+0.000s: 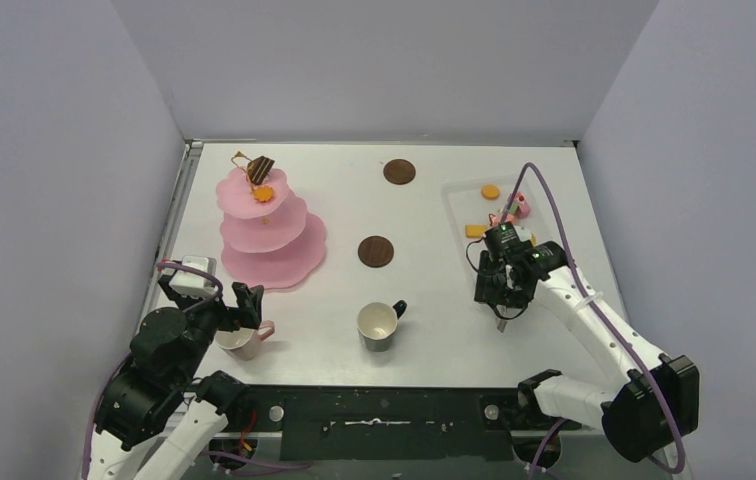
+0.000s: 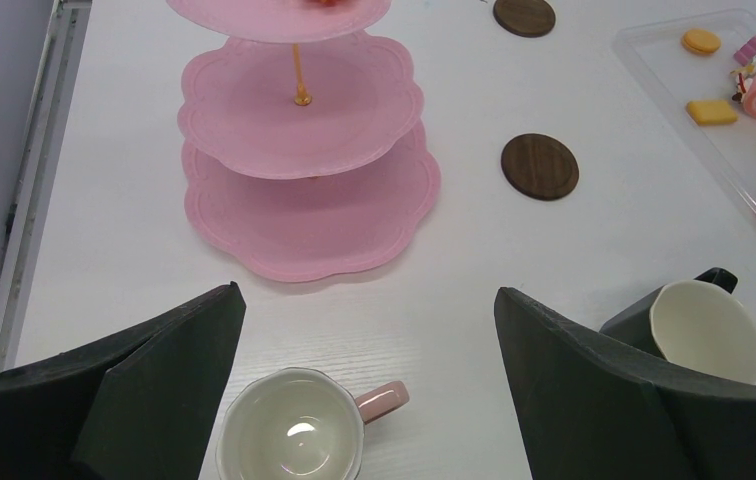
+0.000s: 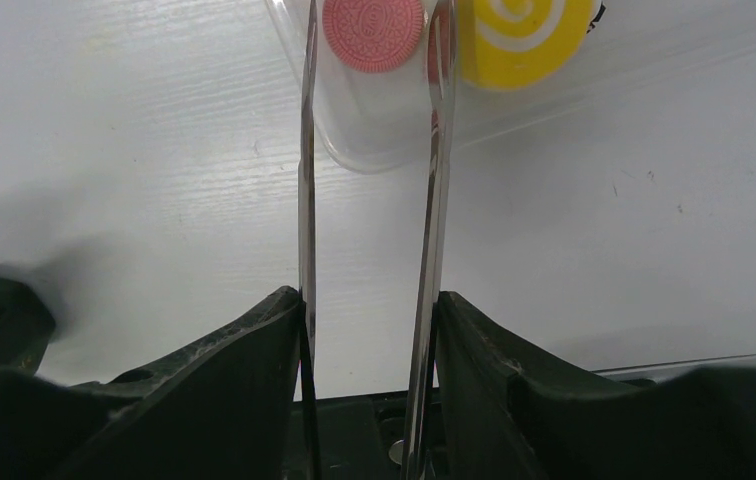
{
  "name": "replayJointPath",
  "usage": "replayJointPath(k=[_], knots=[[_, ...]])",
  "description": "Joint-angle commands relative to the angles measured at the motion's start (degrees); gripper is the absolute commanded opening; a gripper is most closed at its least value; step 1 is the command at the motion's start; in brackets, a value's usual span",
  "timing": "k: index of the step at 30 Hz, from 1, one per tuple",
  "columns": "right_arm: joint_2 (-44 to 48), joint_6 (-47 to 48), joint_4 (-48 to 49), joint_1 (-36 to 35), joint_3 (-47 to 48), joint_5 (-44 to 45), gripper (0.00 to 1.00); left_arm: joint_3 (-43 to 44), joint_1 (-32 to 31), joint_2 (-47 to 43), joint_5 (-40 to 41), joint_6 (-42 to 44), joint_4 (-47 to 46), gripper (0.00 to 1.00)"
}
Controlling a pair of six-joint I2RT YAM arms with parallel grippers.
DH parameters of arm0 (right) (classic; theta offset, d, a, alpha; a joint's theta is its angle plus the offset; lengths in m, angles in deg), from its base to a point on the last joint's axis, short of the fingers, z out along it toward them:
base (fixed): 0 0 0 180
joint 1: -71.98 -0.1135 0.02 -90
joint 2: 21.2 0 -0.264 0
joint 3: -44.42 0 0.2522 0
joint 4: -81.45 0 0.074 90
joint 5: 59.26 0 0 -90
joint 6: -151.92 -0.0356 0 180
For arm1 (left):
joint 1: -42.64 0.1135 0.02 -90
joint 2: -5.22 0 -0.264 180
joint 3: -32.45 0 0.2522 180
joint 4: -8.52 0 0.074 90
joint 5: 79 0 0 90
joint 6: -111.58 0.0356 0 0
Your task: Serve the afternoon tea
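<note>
The pink three-tier stand carries a chocolate cake slice and an orange pastry on its top tier. My left gripper hangs open over the pink mug, touching nothing. The black mug stands near the front centre. Two brown coasters lie bare. My right gripper is opening around the metal tongs. Their blades reach to the tray corner, beside a pink cookie and a yellow swirl roll.
The clear tray at the right holds more pastries, among them an orange one, a yellow one and a pink roll. White walls close off the back and sides.
</note>
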Motion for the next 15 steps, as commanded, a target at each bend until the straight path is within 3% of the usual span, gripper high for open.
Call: replayJointPath(k=[1, 15], knots=[[0.0, 0.5, 0.4, 0.4, -0.9, 0.2, 0.49, 0.0, 0.4, 0.4, -1.2, 0.9, -3.4, 0.96], [-2.8, 2.1, 4.3, 1.8, -2.1, -1.6, 0.46, 0.0, 0.4, 0.4, -1.1, 0.9, -3.4, 0.96]])
